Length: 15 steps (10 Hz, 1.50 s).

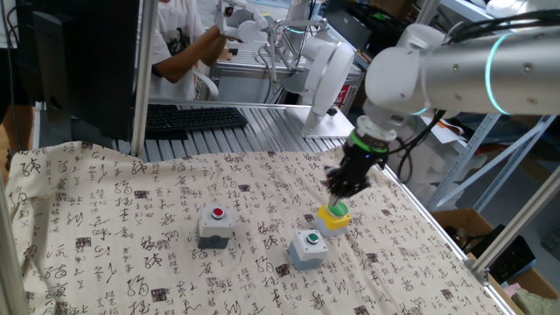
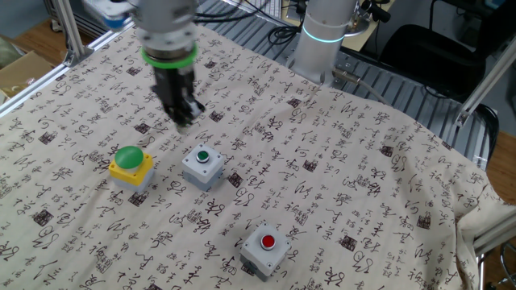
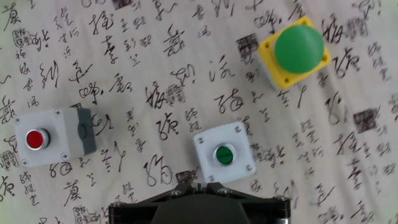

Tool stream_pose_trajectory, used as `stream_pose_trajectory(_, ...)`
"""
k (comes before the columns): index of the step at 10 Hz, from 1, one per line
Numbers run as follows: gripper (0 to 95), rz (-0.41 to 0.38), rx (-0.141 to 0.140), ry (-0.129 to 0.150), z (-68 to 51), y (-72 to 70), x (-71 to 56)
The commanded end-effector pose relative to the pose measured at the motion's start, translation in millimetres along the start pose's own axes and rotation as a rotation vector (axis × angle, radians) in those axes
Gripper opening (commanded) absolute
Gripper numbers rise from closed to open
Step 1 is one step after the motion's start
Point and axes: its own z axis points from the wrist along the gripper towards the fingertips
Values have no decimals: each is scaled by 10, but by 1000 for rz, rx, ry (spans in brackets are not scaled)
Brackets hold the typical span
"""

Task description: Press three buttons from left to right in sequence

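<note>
Three button boxes sit on the patterned cloth. In the hand view the grey box with the red button (image 3: 53, 140) is at the left, the grey box with the green button (image 3: 224, 154) is low in the middle, and the yellow box with the green domed cap (image 3: 295, 50) is at the upper right. My gripper (image 3: 200, 182) shows at the bottom edge with its fingertips together, touching no box. In one fixed view the gripper (image 1: 346, 182) hangs just above and behind the yellow box (image 1: 333, 216). In the other fixed view the gripper (image 2: 184, 111) is in the air beyond the green-button box (image 2: 201, 165).
The cloth (image 1: 131, 219) covers the table. A keyboard (image 1: 194, 117) and a person's arm lie beyond the far edge. The arm's base (image 2: 322, 40) stands at the table's back. Metal frame posts (image 1: 140, 79) stand at the edges.
</note>
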Motion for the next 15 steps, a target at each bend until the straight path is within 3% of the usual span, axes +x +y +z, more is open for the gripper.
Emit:
stream_pose_trajectory(1,0,-23,3,9,21,-159,-227)
stream_pose_trajectory(2,0,-39,12,8,39,-269,-343)
stream_pose_trajectory(4,0,-53,10,9,79,-370,-431)
stream_pose_trajectory(7,0,-54,15,10,76,-391,-454)
stream_pose_trajectory(12,0,-81,11,15,106,-594,-642)
stream_pose_trajectory(15,0,-79,16,16,108,-592,-645)
